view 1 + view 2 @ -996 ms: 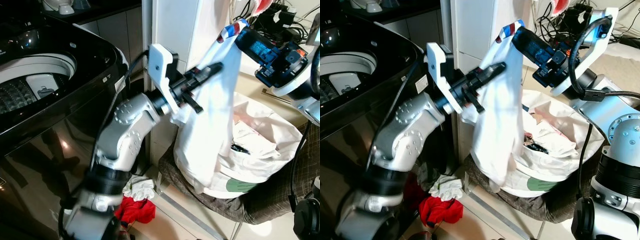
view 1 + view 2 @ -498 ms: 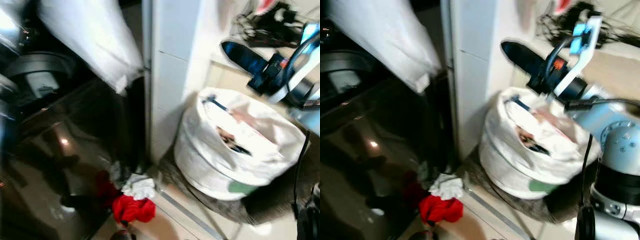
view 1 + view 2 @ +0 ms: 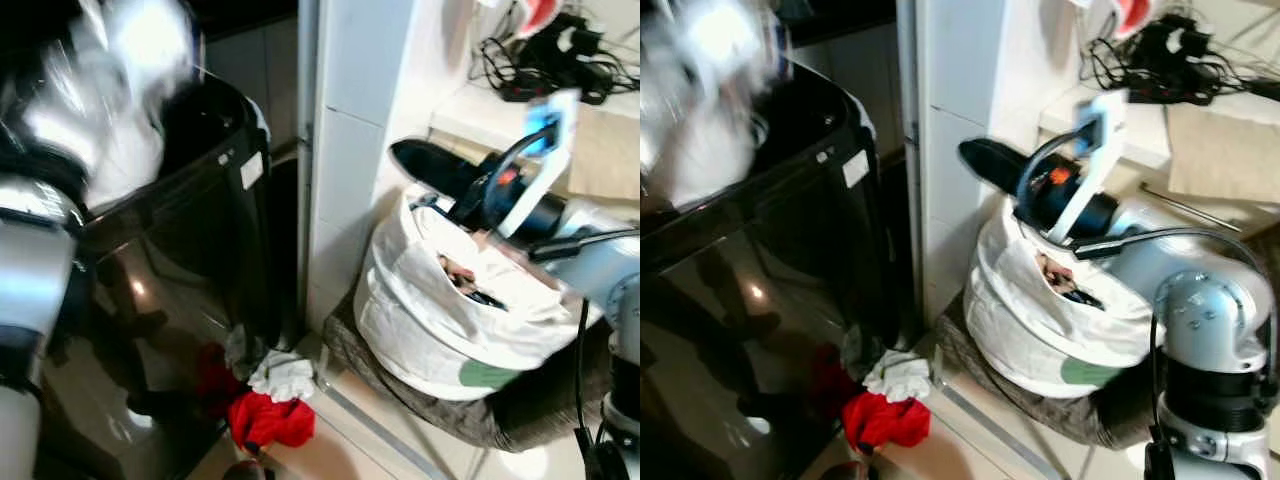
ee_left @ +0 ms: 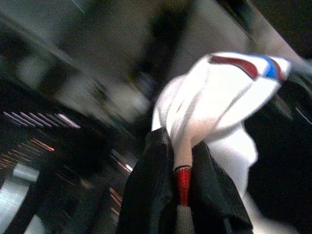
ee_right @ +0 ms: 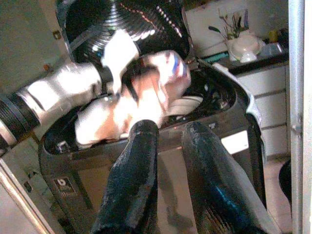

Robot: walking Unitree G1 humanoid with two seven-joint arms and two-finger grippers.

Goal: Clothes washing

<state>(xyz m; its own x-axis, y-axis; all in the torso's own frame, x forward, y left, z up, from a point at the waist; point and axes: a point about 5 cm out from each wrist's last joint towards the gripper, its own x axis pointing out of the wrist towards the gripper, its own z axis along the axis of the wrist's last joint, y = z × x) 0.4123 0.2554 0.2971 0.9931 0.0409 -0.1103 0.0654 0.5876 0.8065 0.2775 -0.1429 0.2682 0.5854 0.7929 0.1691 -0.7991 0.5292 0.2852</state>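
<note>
The left gripper (image 4: 183, 195) is clamping a white garment with red and blue trim (image 4: 214, 97) above the black top-loading washing machine (image 3: 200, 190). The right gripper (image 5: 165, 146), fingers slightly apart, is hovering over the white laundry bag (image 3: 440, 320). Red and white clothes (image 3: 270, 410) are lying on the floor.

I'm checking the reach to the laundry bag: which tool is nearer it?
Right. The right tool hovers at the white laundry bag's rim; the left tool holds a white garment over the washing machine.
</note>
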